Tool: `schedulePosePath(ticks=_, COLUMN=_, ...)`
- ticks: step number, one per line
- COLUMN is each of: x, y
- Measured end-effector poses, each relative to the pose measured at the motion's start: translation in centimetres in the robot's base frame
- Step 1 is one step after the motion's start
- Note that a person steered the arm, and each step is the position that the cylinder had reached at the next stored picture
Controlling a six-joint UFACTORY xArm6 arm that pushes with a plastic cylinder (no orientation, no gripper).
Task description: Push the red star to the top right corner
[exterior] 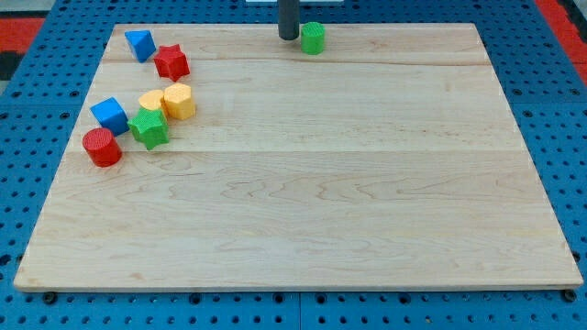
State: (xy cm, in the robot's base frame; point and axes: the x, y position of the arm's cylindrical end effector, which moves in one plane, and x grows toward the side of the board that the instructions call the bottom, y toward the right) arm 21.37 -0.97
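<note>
So my tip [288, 37] is sitting up at the view's top edge of the wooden board [303, 211], roughly in the middle, just to the view's left of a green cylinder [313, 38]. They're close, but I can't tell if they actually touch. It's only a bare rod, so nothing opens or closes, and it isn't pressed against anything I can make out for sure.

The red star [171, 62] is way over in the view's top left area, well apart from my tip and nowhere near the top right corner. A blue block [139, 44] with a pointed look sits just beside it on the view's left, touching or almost touching.

Below those there's a cluster of 5 more pieces. A yellow hexagon [180, 101] sits against another yellow block [152, 100], shape hard to call. A green star [148, 128] is right under them. A blue cube [110, 115] sits to the view's left of the green star, and a red cylinder [102, 147] is the lowest one, just below the blue cube.
</note>
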Motion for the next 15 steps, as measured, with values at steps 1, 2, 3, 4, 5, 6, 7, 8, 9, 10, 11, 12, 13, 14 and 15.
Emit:
schedulePosePath(ticks=1, x=0.0, y=-3.1)
schedulePosePath(ticks=2, x=-0.1, y=-8.2)
schedulePosePath(ticks=3, x=-1.0, y=-14.0)
schedulePosePath(ticks=4, x=2.7, y=-19.1)
schedulePosePath(ticks=5, x=5.3, y=-21.3)
schedulePosePath(ticks=6, x=6.5, y=-18.1)
schedulePosePath(ticks=7, x=6.8, y=-14.5)
schedulePosePath(ticks=8, x=7.1, y=-9.7)
schedulePosePath(ticks=9, x=8.7, y=-5.3)
schedulePosePath(ticks=10, x=9.6, y=-0.6)
schedulePosePath(ticks=11, x=12.3, y=1.9)
schedulePosePath(ticks=12, x=13.8, y=5.1)
schedulePosePath(ticks=13, x=11.5, y=9.3)
schedulePosePath(ticks=14, x=9.5, y=13.4)
schedulePosePath(ticks=15, x=8.0, y=16.9)
